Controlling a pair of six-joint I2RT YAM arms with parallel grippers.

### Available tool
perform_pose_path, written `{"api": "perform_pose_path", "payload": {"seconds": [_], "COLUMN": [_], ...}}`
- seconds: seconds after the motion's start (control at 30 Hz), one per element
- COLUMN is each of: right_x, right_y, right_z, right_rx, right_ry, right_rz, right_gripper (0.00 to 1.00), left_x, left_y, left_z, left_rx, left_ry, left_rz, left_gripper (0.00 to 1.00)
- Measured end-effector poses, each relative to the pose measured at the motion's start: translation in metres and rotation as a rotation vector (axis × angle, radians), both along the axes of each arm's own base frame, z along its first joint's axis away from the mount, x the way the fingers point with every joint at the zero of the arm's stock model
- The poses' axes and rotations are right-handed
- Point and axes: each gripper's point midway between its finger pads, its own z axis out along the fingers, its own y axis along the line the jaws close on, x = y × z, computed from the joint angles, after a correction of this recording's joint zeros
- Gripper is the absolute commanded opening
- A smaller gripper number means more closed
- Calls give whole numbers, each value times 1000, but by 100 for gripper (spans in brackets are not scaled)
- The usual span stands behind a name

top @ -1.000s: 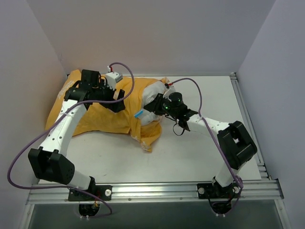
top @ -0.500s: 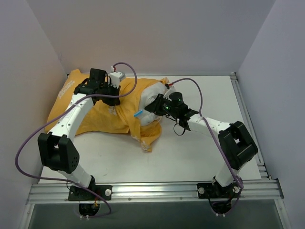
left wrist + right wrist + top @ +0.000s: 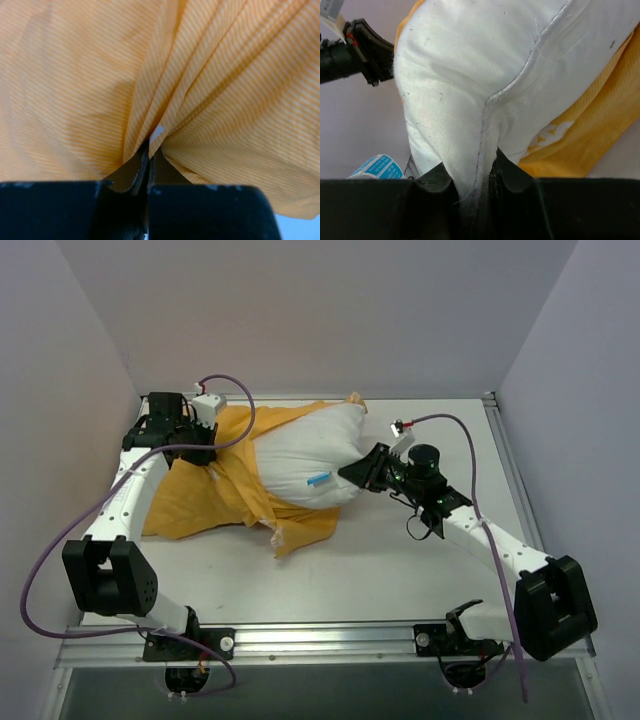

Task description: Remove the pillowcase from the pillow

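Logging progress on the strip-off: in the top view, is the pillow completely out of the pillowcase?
No, the left end of the pillow sits inside the bunched orange pillowcase, which wraps around its edge.

It looked like a robotics lab test cell: a white table [image 3: 400, 570] boxed in by plain pale walls [image 3: 300, 310] left, top and right, with a left arm [image 3: 128, 505] and right arm [image 3: 500, 550] bolted to an aluminium rail [image 3: 320, 640] along the bottom edge, trailing purple cables [image 3: 21, 602].
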Motion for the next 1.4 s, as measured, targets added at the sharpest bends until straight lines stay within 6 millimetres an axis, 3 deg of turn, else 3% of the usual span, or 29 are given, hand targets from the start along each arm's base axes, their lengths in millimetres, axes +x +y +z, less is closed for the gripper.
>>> {"api": "perform_pose_path", "payload": {"seconds": [0.1, 0.23, 0.33, 0.4, 0.43, 0.47, 0.5, 0.53, 0.6, 0.67, 0.9, 1.0, 1.07, 1.17, 1.27, 1.3, 1.37, 1.4], "right_x": [-20, -41, -54, -63, -68, -73, -77, -79, -80, -81, -84, -86, -86, -87, -88, -88, -89, -89], "right_y": [-8, -19, -19, -10, -5, 0, 5, 7, 6, 2, 0, 0, 0, 0, 1, 0, 0, -1], "right_z": [-17, -50, -68, -77, -82, -85, -92, -100, -118, -133, -157, -167, -170, -170, -170, -171, -172, -173], "right_rx": [-29, -84, -124, -161, -184, -194, -213, -229, -268, -308, -376, -404, -412, -416, -415, -415, -415, -414], "right_ry": [26, 83, 101, 96, 92, 93, 102, 115, 152, 180, 199, 211, 212, 206, 204, 204, 205, 205], "right_rz": [10, 16, 30, 48, 61, 80, 103, 113, 120, 125, 177, 204, 213, 223, 227, 227, 227, 225], "right_gripper": [0, 0, 0, 0, 0, 0, 0, 0, 0, 0, 0, 0, 0, 0, 0, 0, 0, 0], "left_x": [1, 3, -9, -17, -21, -24, -28, -32, -40, -44, -28, -23, -16, 0, 12, 15, 19, 21], "left_y": [7, 22, 26, 26, 26, 27, 23, 19, 3, -19, -115, -177, -221, -274, -296, -297, -296, -296], "left_z": [-7, -30, -44, -42, -40, -37, -33, -29, -20, -2, 110, 126, 111, 59, -12, -35, -59, -63], "left_rx": [-11, -60, -141, -154, -145, -134, -126, -108, -99, -101, -118, -105, -93, -60, 1, 24, 53, 59], "left_ry": [24, 105, 191, 196, 190, 182, 177, 168, 170, 156, -116, -174, -154, -65, 68, 115, 162, 167], "left_rz": [11, 41, 34, 8, -7, -18, -40, -74, -142, -227, -484, -593, -654, -708, -702, -690, -665, -654], "left_gripper": [2, 2, 3, 23, 44, 44, 63, 70, 86, 89, 91, 88, 86, 81, 71, 62, 53, 43]}}
